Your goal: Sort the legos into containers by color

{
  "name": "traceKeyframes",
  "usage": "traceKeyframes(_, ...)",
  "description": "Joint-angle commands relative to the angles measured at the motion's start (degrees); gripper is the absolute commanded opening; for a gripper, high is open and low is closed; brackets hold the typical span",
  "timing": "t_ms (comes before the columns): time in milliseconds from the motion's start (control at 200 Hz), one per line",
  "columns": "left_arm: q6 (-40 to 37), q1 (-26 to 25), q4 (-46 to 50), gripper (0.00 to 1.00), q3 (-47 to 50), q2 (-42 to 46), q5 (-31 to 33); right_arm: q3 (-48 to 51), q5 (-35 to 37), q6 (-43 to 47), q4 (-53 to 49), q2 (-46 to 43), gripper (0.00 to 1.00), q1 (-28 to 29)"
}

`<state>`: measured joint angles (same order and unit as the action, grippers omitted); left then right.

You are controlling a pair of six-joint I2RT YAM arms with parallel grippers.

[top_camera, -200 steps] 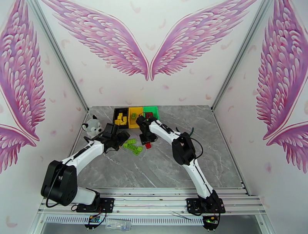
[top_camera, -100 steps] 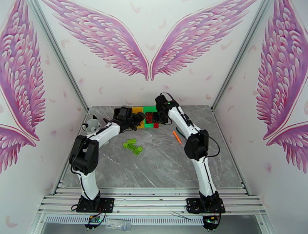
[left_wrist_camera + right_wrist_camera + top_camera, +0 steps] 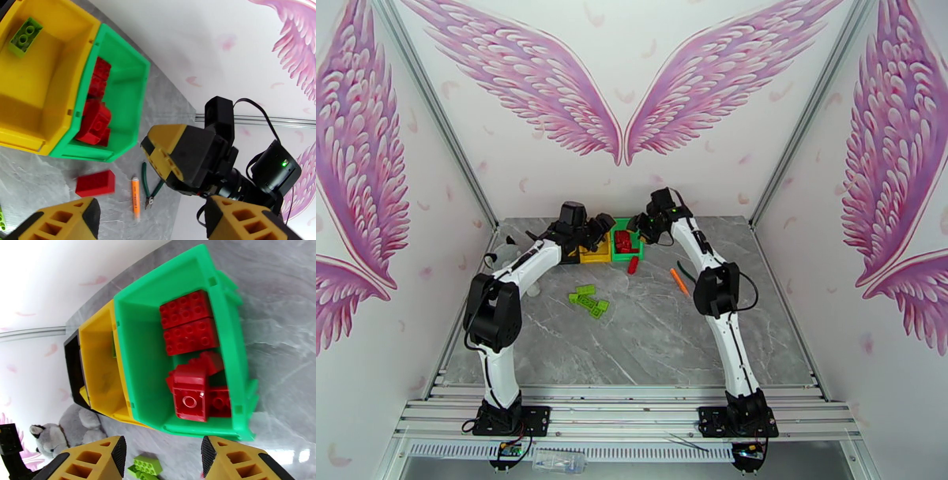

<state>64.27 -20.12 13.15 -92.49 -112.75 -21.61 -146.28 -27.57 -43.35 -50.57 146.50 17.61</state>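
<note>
The left gripper and the right gripper hover spread and empty near the green bin, which holds red legos; one red lego lies on the table just beside it.

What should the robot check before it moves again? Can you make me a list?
1. Left claw open and empty: ok.
2. Right claw open and empty: ok.
3. Green bin holds only red legos: ok.
4. Yellow bin holds one colour: ok, only a light green lego shows inside.
5. Every lego is in a bin: not ok. A loose red lego lies on the table beside the green bin, and loose green legos lie nearer the arms.
6. Black bin holds one colour: cannot tell, its inside is hidden.
</note>
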Motion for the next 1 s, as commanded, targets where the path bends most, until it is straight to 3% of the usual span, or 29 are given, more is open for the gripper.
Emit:
traceKeyframes(0,-3.36,0.35,4.48,0.74,1.4,2.67,1.12,-0.97,-2.22,-0.71,2.67,-1.07,0.59,1.03)
traceKeyframes(265,-8.79,-0.03,11.95,0.74,6.7,8.68,7.59,17.33,3.91,6.29,2.16,-14.19,0.72,2.68)
traceKeyframes(590,-9.98,0.26,13.64,0.76,23.08,19.86,13.17,43.9,15.71,20.1,-2.97,-25.23,0.9,8.31)
traceKeyframes(870,-7.93,0.75,12.17,0.77,31.14,26.2,14.42,54.28,22.52,21.7,-3.22,-27.55,0.94,12.42)
traceKeyframes(1000,-8.17,0.92,12.67,0.77,31.44,26.97,14.31,54.07,24.05,20.43,-3.1,-25.71,0.93,12.54)
